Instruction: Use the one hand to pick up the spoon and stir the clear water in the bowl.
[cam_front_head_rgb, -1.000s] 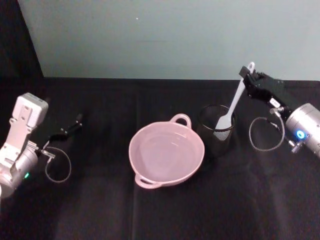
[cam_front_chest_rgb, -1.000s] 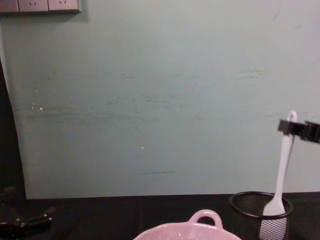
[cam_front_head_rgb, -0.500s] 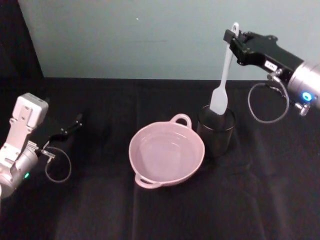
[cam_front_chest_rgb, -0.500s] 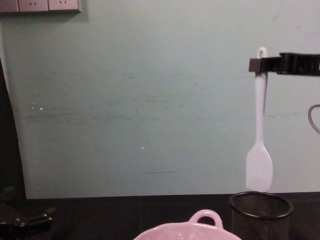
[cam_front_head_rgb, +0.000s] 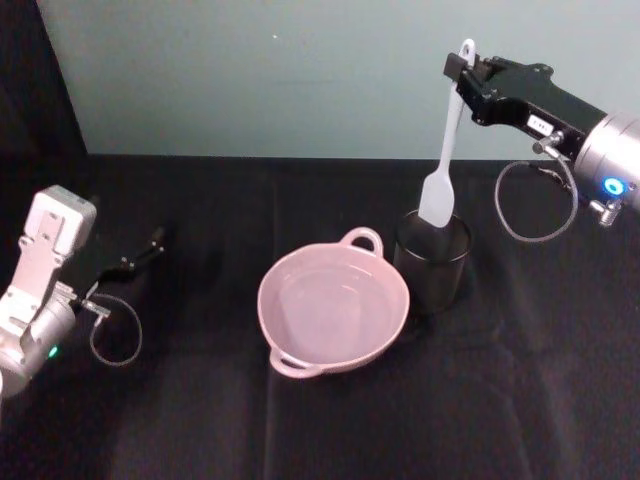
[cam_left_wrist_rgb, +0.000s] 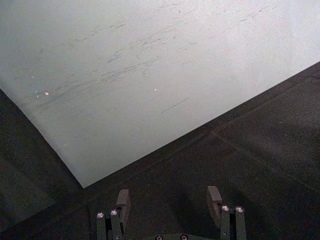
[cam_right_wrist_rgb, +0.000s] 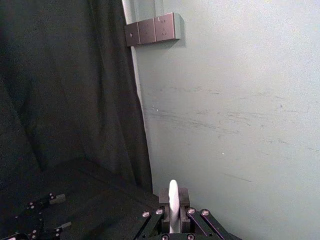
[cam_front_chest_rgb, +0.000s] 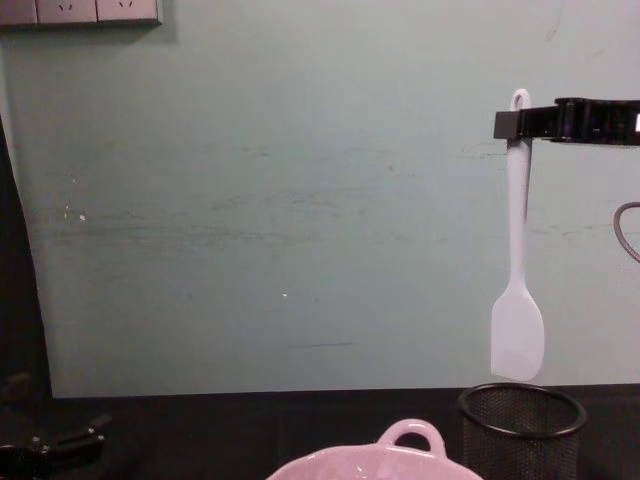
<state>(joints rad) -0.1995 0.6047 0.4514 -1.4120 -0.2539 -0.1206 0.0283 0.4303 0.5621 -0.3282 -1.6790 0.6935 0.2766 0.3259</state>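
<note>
Right gripper (cam_front_head_rgb: 462, 72), clamped on handle end of spoon (cam_front_head_rgb: 445, 150): white, slim, flat broad blade, hanging upright over black mesh cup (cam_front_head_rgb: 432, 262). Left gripper (cam_left_wrist_rgb: 169, 192) parked, fingers apart.

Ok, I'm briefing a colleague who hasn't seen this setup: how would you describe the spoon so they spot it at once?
On the black table, right of the pink bowl, stands a black mesh cup. Hanging straight above it, pinched near its top by the right gripper, is the spoon. Unlike its neighbours it is white, with a long slim handle and flat broad blade.
</note>
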